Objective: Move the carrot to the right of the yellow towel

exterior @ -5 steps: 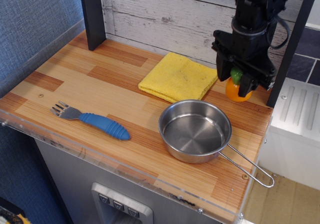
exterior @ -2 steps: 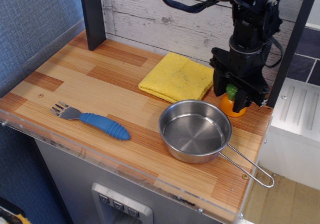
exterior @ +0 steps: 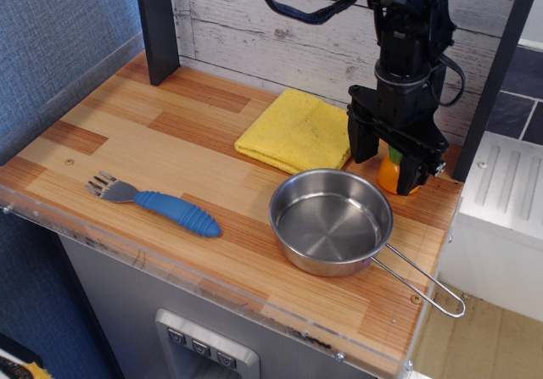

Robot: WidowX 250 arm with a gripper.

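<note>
The carrot [exterior: 388, 176] stands upright on the wooden table, just right of the yellow towel [exterior: 297, 130] and behind the steel pan. Its orange body and green top show between the fingers. My gripper [exterior: 386, 160] is low over the carrot, with its jaws spread apart on either side; the left finger [exterior: 361, 140] stands clear of the carrot. The right finger hides part of the carrot's right side. The towel lies flat at the back of the table.
A steel pan [exterior: 293, 248] with a wire handle sits in front of the carrot. A blue-handled fork [exterior: 165, 204] lies at the front left. A dark post [exterior: 157, 23] stands at the back left, another at the right edge. The table [exterior: 127, 133] ends close to the carrot's right.
The gripper came down and slightly left with the carrot, set it on the table right of the towel, and its jaws have spread apart.
</note>
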